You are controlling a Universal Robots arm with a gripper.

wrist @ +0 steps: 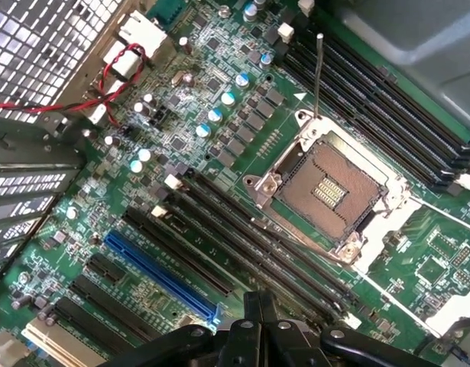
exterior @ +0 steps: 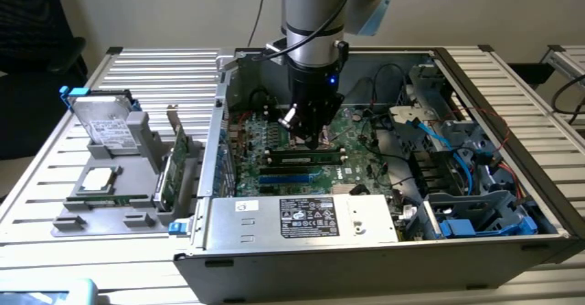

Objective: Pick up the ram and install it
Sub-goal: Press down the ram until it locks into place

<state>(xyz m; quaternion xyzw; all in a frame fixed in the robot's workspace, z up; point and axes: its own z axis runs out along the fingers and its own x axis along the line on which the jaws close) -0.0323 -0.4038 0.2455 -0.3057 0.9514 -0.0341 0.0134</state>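
Observation:
The ram [exterior: 105,199] is a narrow green stick standing on its long edge in two small slotted blocks at the front of the grey holder [exterior: 68,223], on the exterior view's left, outside the computer case. My gripper [exterior: 318,144] hangs inside the open case [exterior: 366,250], well away from the ram, above the green motherboard [exterior: 274,137] and its long dark slots [exterior: 302,160]. Its fingers are shut with nothing between them. In the wrist view the gripper [wrist: 259,306] hovers over long black slots [wrist: 250,237] that stand empty, beside the open processor socket [wrist: 330,187].
The grey holder also carries a hard drive [exterior: 105,123], a square chip [exterior: 98,177] and an upright green expansion card [exterior: 178,157]. In the case are a power supply [exterior: 302,217], blue and black cables [exterior: 439,137], a drive cage [exterior: 480,212] and a blue slot [wrist: 158,275].

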